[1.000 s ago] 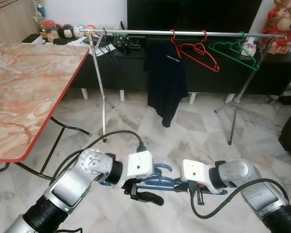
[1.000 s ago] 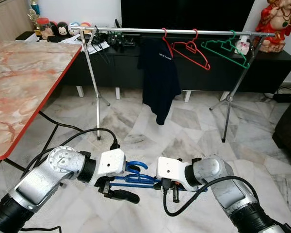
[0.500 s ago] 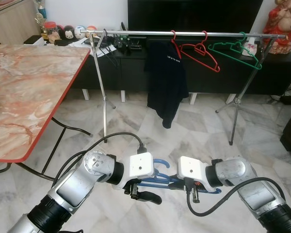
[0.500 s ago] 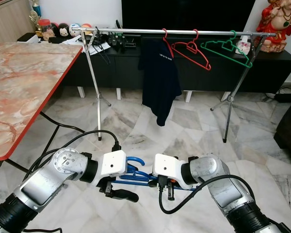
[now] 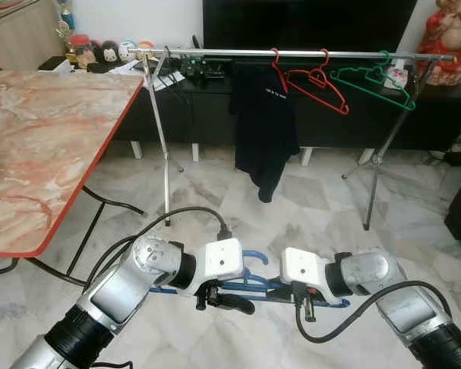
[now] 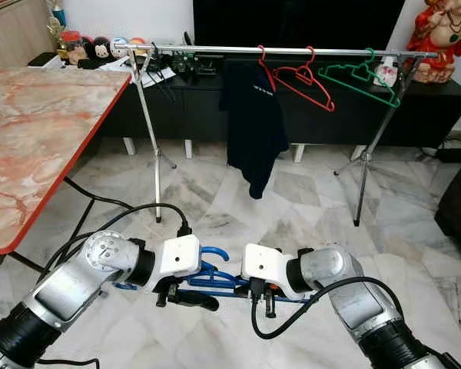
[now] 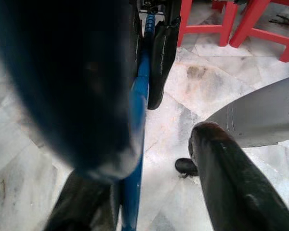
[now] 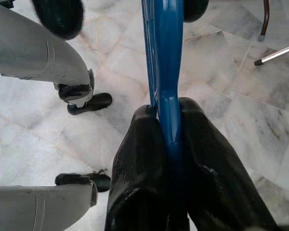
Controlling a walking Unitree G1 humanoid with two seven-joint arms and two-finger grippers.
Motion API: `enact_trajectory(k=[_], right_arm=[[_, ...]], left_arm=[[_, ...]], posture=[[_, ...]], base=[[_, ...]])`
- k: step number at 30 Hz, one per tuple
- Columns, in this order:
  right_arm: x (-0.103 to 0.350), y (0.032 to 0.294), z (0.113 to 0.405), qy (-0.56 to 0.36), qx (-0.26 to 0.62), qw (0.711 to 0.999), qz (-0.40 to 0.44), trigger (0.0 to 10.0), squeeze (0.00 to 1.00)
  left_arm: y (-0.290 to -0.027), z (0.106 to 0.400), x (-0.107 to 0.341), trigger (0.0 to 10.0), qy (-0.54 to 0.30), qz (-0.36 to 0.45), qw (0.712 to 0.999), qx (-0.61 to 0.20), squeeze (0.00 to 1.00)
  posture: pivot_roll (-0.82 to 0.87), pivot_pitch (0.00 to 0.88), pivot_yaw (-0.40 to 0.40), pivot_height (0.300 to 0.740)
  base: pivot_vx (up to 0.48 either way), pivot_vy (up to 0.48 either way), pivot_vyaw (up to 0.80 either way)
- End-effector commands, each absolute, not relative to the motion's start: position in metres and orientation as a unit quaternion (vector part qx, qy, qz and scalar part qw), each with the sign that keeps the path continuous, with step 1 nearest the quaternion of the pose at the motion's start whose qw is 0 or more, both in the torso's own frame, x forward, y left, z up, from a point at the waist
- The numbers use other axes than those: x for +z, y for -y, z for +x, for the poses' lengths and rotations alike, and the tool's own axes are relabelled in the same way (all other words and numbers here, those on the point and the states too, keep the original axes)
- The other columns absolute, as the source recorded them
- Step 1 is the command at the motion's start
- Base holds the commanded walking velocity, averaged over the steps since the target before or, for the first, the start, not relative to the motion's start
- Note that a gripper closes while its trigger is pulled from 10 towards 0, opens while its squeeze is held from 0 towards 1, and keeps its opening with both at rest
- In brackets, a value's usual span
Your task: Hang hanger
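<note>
Biggest thing on the left is the marble table (image 5: 38,146), and across the far side runs the clothes rail (image 5: 292,54) on its tripod legs, in front of a dark TV cabinet (image 5: 446,108). On the rail hang a black shirt (image 5: 263,123), some red and green hangers (image 5: 369,81), with a long bare stretch toward its left end, probably where the next one could go.

The blue hanger (image 6: 215,278) is down low near the robot, held roughly level by the right arm over the marble floor (image 5: 307,207), well short of the rail. My guess is the right gripper keeps hold of it while the hook gets turned upward.

The right gripper (image 8: 166,144) is clamped on the blue bar, both fingers pressed against it. The left gripper (image 5: 224,301) is looser: in its wrist view one finger (image 7: 159,57) lies along the blue bar, the other finger (image 7: 231,183) stands off to the side, so it looks spread apart rather than pinching.

A big dark blur covers much of the left wrist view, and the arms hide part of the hanger from the head views, but the hook shows plainly between the grippers.
</note>
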State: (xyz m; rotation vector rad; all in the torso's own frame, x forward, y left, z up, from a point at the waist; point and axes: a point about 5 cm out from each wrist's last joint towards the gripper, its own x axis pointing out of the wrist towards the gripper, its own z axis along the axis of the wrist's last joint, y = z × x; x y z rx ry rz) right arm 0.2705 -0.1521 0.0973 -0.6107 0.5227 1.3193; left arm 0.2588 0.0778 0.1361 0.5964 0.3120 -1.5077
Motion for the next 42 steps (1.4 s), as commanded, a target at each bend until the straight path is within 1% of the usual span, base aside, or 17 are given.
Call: enact_trajectory(k=[1, 35, 36, 42], right_arm=[[0.1136, 0.1501, 0.2788, -0.202, 0.587, 0.731, -0.282, 10.0, 0.00], [0.1080, 0.1520, 0.2796, -0.210, 0.587, 0.734, -0.271, 10.0, 0.00], [0.1080, 0.1520, 0.2797, -0.210, 0.587, 0.734, -0.269, 10.0, 1.00], [0.1086, 0.1520, 0.2794, -0.209, 0.591, 0.734, -0.262, 10.0, 1.00]], left_arm=[[-0.0765, 0.2551, 0.1289, 0.0, -0.160, 0.268, 0.663, -0.681, 0.00], [-0.0740, 0.2565, 0.1284, 0.0, -0.162, 0.260, 0.669, -0.677, 0.00], [-0.0740, 0.2565, 0.1284, 0.0, -0.162, 0.260, 0.669, -0.678, 0.00], [-0.0735, 0.2569, 0.1283, 0.0, -0.162, 0.259, 0.668, -0.678, 0.00]], posture=[[0.00, 0.000, -0.005, 0.740], [-0.01, 0.000, -0.010, 0.740], [-0.01, 0.000, -0.010, 0.740], [-0.01, 0.000, -0.011, 0.740]], base=[[0.000, 0.000, 0.00], [0.000, 0.000, 0.00], [0.000, 0.000, 0.00], [0.000, 0.000, 0.00]])
